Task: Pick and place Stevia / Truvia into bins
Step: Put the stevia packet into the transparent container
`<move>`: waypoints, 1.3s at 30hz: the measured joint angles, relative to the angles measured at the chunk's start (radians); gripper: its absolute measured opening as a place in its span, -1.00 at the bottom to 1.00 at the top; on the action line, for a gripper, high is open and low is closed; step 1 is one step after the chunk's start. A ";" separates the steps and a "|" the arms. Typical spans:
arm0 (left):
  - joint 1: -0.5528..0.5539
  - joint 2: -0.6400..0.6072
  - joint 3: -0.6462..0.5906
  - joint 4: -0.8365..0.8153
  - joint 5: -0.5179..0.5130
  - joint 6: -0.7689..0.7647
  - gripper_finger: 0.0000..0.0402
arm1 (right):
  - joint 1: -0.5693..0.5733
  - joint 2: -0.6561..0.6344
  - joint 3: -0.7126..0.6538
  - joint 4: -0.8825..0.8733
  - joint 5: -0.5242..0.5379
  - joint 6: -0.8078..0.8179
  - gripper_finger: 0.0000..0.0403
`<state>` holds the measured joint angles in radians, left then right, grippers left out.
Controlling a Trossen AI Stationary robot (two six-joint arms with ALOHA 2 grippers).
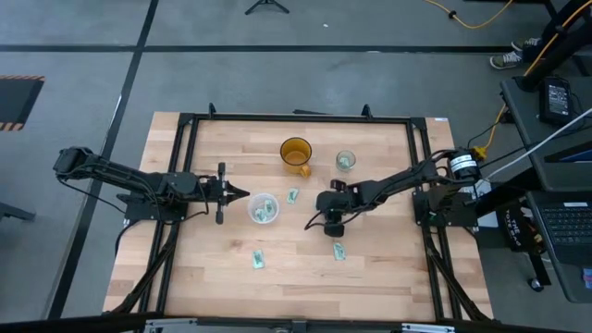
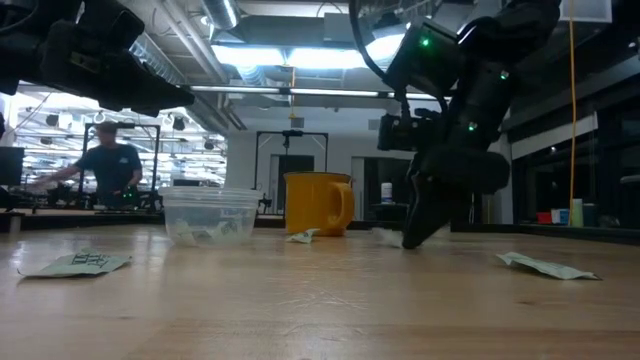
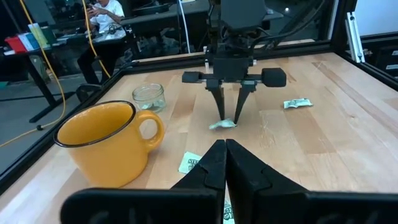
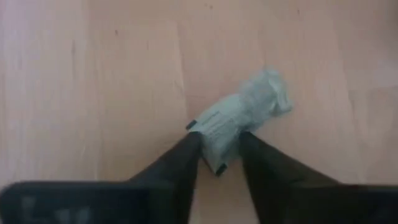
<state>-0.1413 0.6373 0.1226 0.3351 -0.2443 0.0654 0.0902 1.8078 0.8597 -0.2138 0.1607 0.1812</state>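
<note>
My right gripper [image 1: 324,209] points down at mid-table and is closing on a crumpled pale green Stevia packet [image 4: 239,118], also seen from the left wrist view as the packet [image 3: 222,124]. My left gripper [image 3: 225,163] hovers shut just left of the wide whitish cup [image 1: 263,208], touching nothing. That cup holds packets. The narrow glassy cup [image 1: 345,161] also holds one. Loose packets lie flat on the table: one [image 1: 292,195] by the wide cup, two [image 1: 258,259] [image 1: 339,251] nearer the near edge. My right gripper has one end of the packet [image 4: 217,144] between its two open fingertips [image 4: 186,155], coming from above and pointing steeply down. The packet's other, crumpled end [image 4: 267,93] sticks out past the tips and lies on the table.
An amber mug [image 1: 296,154] stands toward the far edge, left of the narrow cup. A black frame [image 1: 185,120] runs around the tabletop. Bare wood lies between the cups and the near edge. A person [image 2: 108,165] works in the room behind the table.
</note>
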 joint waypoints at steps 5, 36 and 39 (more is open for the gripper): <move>0.000 0.000 0.000 0.000 0.000 0.000 -0.99 | -0.002 -0.024 -0.004 -0.012 -0.024 -0.003 -0.93; 0.000 0.000 0.000 -0.023 -0.053 0.000 -0.99 | -0.085 -0.633 -0.222 0.030 -0.022 -0.132 -0.98; 0.000 0.000 0.000 -0.023 -0.053 0.000 -0.99 | -0.089 -0.690 -0.283 0.133 0.017 -0.157 -0.98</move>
<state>-0.1410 0.6373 0.1223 0.3125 -0.2970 0.0650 0.0016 1.1176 0.5762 -0.0809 0.1781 0.0242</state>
